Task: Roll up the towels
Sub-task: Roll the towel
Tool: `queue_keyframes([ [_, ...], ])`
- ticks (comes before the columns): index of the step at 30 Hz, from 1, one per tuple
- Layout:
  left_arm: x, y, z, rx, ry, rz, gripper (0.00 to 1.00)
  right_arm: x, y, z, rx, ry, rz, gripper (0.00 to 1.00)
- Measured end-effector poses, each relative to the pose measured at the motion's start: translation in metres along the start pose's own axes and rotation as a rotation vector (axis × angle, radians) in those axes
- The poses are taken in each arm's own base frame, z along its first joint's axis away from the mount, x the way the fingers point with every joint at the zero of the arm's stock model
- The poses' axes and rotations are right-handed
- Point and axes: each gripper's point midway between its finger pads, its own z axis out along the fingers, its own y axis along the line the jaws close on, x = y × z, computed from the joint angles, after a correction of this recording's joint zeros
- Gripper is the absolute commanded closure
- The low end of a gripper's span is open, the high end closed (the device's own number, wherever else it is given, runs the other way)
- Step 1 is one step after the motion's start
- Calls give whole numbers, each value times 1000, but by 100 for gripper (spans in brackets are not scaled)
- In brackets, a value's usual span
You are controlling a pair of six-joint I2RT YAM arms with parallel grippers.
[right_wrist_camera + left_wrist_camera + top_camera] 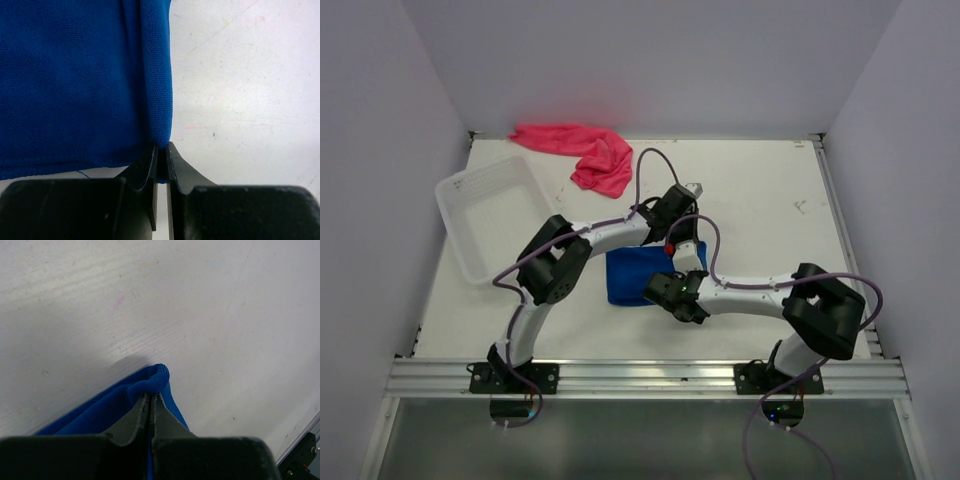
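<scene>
One white table [760, 200] was shown from above, with a white slotted basket [495, 215] at its left. A pink towel [585, 150] was seen crumpled at the far edge, untouched. A blue towel [630, 275] was laid near the centre, seemingly folded flat, though partly hidden by the arms. One corner was pinched tight by the left gripper [151, 397], another by the right gripper [161, 150]. Rolling was judged barely begun; the held edge would need turning over evenly.

The worktop [770, 200] is viewed from above and behind; the blue towel [630, 276], shared by all views, is seen close-up from each wrist.
</scene>
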Motion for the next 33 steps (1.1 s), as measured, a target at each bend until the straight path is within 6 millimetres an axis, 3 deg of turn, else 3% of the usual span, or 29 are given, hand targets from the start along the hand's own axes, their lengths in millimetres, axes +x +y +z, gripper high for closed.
queue_keyframes([
  [25, -2, 48, -8, -31, -41, -33, 100, -17, 33, 8, 62, 6, -89, 100],
  [33, -1, 50, -9, -17, -57, -32, 100, -16, 39, 7, 31, 17, -108, 77],
])
